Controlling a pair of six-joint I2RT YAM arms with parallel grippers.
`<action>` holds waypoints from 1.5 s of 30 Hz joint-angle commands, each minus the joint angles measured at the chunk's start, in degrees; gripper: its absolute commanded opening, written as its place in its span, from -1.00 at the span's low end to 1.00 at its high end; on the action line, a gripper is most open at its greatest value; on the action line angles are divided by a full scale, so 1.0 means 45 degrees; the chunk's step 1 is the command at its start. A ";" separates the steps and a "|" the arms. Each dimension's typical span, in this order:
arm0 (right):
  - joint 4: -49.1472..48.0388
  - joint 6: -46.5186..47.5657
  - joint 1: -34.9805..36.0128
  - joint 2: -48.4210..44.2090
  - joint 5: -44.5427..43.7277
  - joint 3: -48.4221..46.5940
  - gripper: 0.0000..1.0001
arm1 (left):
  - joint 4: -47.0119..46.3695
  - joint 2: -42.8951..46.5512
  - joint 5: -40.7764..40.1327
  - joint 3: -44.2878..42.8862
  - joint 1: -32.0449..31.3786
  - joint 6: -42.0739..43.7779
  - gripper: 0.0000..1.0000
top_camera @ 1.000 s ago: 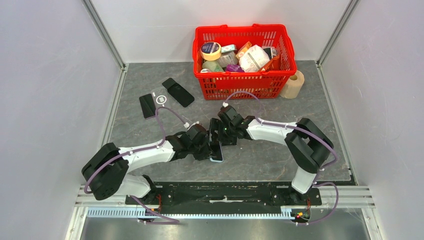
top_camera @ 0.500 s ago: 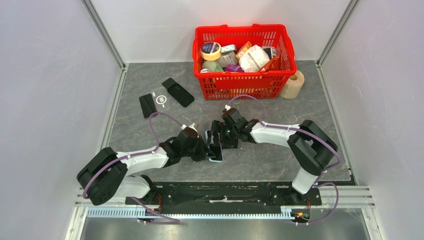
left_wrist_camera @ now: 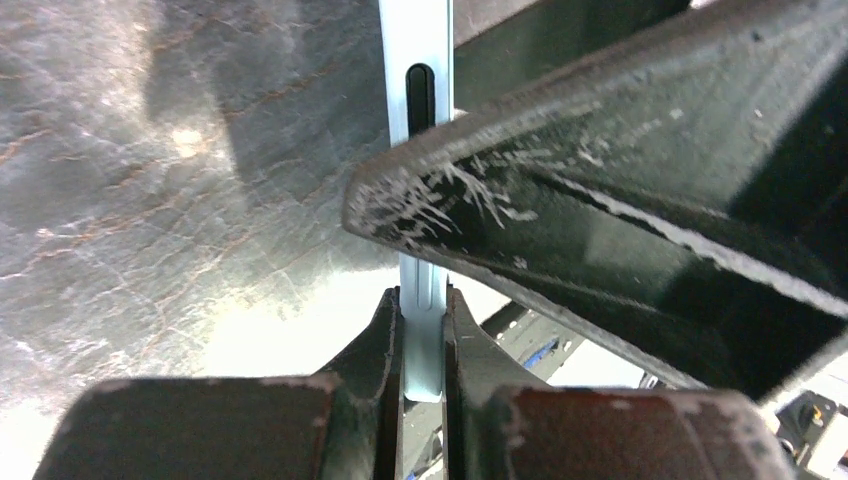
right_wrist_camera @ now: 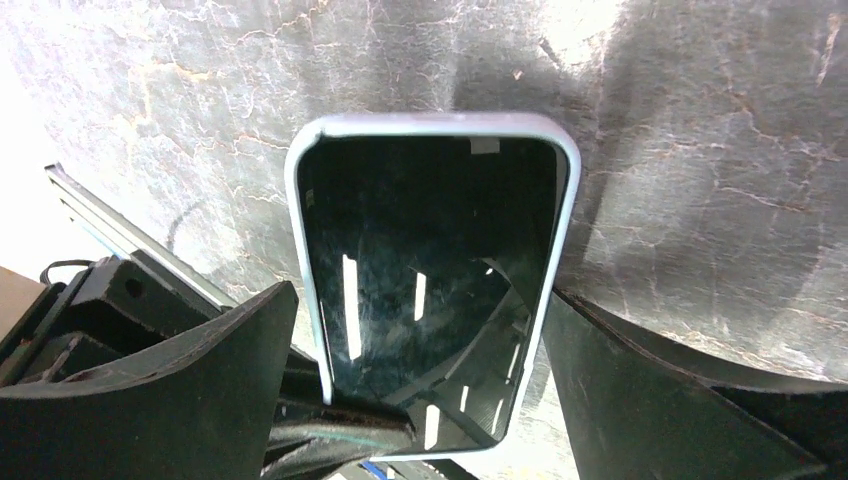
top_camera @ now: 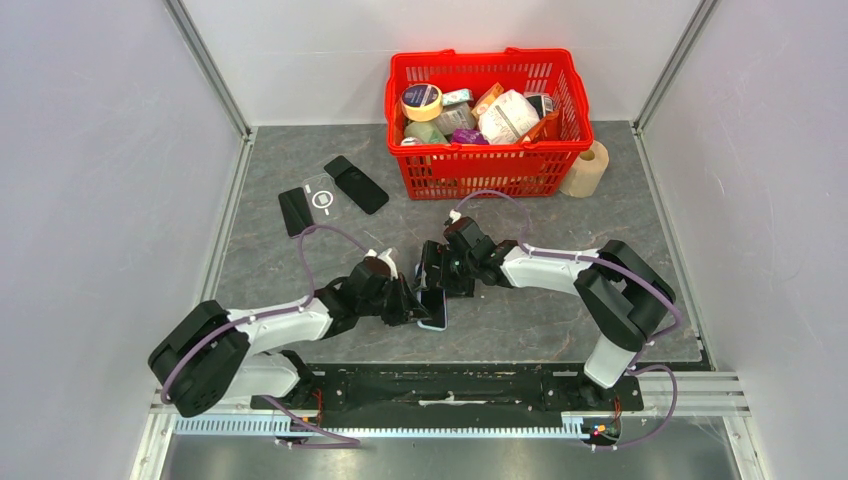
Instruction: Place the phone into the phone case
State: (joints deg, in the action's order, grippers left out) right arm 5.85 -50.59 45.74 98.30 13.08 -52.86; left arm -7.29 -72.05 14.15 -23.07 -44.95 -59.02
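A light-blue phone with a black screen (top_camera: 433, 309) is held roughly flat, screen up, just above the grey mat between both arms. My left gripper (top_camera: 418, 307) is shut on its thin edge, which shows as a pale blue strip (left_wrist_camera: 423, 340) between the fingers. My right gripper (top_camera: 433, 283) straddles the phone's width; in the right wrist view the screen (right_wrist_camera: 430, 290) sits between the fingers (right_wrist_camera: 150, 400), which are open on either side of it. The clear phone case with a white ring (top_camera: 322, 195) lies flat at the far left, away from both grippers.
Two black phone-like slabs (top_camera: 295, 211) (top_camera: 357, 184) lie beside the clear case. A red basket (top_camera: 487, 165) full of groceries stands at the back centre. A tape roll (top_camera: 588, 168) sits right of it. The black rail (top_camera: 450, 385) runs along the near edge.
My left arm has drawn back toward the near left and the phone has shifted slightly nearer with it. My right gripper has stayed almost in place over the phone.
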 commanded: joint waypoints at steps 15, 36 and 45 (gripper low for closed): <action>0.1277 -0.0088 -0.0003 -0.1579 -0.2575 0.0028 -0.48 | 0.0217 0.0603 0.1428 -0.0593 -0.0070 0.0997 -0.19; 0.2077 -0.0282 0.0032 -0.1490 -0.3157 -0.0187 -0.70 | 0.0531 -0.1354 0.0470 -0.1660 -0.0694 0.0846 -0.67; 0.3471 0.0193 0.0129 -0.1547 -0.5046 -0.0511 -0.75 | 0.3903 -0.2736 -0.2680 -0.3523 -0.2170 0.1222 -0.94</action>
State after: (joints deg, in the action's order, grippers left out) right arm 20.05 -49.58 45.63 92.58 -4.34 -52.73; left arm 3.53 -81.91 10.00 -36.88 -53.52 -55.66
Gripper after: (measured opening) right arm 0.809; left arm 0.081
